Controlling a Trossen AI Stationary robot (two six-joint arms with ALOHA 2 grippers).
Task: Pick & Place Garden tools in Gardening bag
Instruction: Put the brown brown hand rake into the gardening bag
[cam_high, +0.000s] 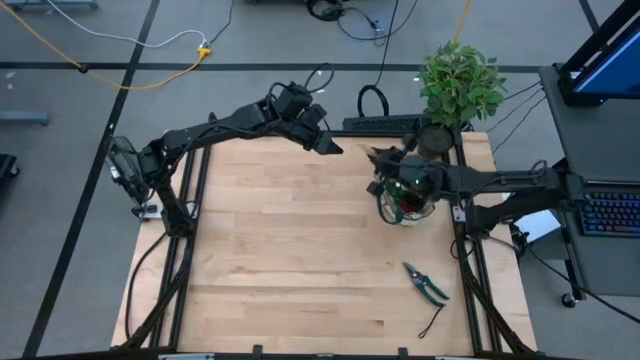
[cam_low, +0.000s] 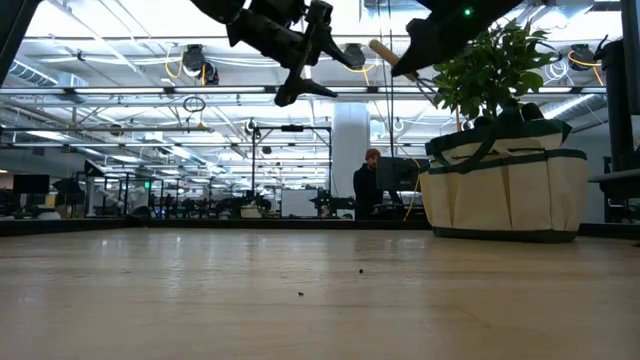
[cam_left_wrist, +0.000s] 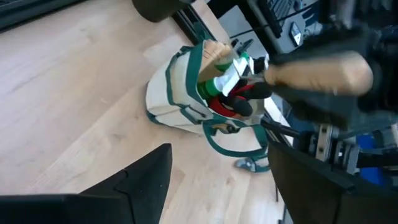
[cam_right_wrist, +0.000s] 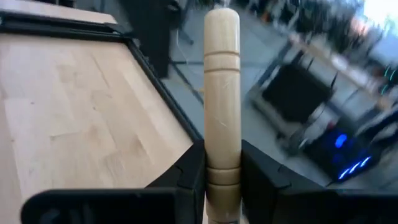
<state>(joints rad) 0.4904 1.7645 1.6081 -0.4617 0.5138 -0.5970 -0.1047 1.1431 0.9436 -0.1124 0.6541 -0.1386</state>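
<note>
The beige gardening bag (cam_high: 405, 198) with green trim stands on its base near the table's far right, with several tools and a red-black glove (cam_left_wrist: 224, 106) sticking out of its top. A leafy potted plant (cam_high: 460, 85) stands behind it. My right gripper (cam_high: 385, 160) hovers over the bag's far rim, shut on a wooden-handled tool (cam_right_wrist: 222, 81) whose metal end is hidden. My left gripper (cam_high: 330, 145) hangs open in the air near the far edge, left of the bag, with nothing between its fingers (cam_left_wrist: 143, 180). Pruning shears (cam_high: 425, 283) lie flat at the near right. My right gripper pinches the tool's wooden handle (cam_right_wrist: 222, 171) between its two fingers. The handle runs across the fingers, and its rounded free end (cam_right_wrist: 222, 25) sticks out well past the fingertips. The arm reaches in roughly level from the table's right. The tool is lifted clear above the bag (cam_low: 505, 190).
Bare wooden tabletop (cam_high: 290, 250) stretches over the left, middle and near parts. A thin dark cord (cam_high: 432, 322) lies by the shears. Black frame rails (cam_high: 195, 230) run along both table sides.
</note>
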